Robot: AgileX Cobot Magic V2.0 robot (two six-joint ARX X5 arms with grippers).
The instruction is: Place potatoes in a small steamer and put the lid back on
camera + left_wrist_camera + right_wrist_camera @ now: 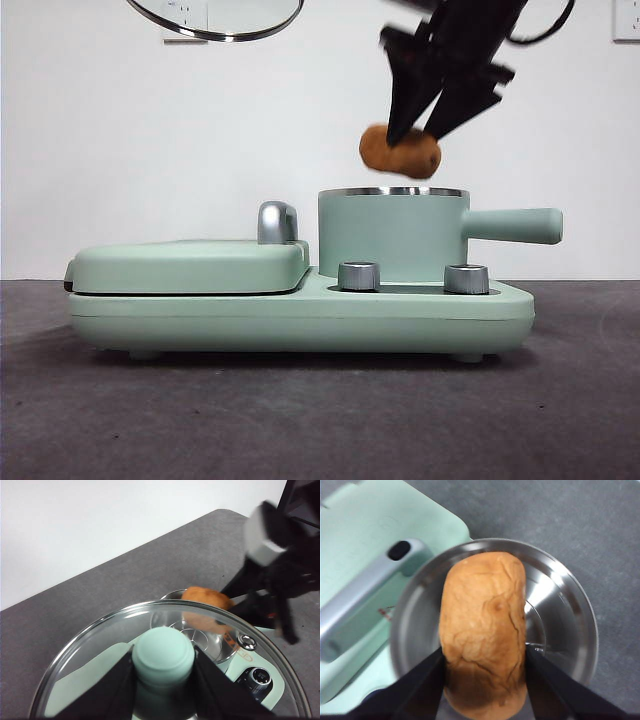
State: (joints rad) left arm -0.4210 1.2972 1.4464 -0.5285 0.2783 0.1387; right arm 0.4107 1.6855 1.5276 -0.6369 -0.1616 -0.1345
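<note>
Above the steamer (392, 233), the right gripper (432, 128) has its jaws clamped on the potato (400, 151), just clear of the rim. Loading step; next, lower and release inside. Higher up, left gripper (163, 666) pinches the lid (100, 645) by its knob.

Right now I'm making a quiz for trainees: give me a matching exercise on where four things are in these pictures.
Things:
1. potato
2. lid
3. small steamer
4. grill plate

Places or states:
A. on the base, open and empty
B. shut flat beside the pot
C. held by the right gripper above the pot
D. held high by its knob in the left gripper

Pairs: 1-C, 2-D, 3-A, 4-B
</note>
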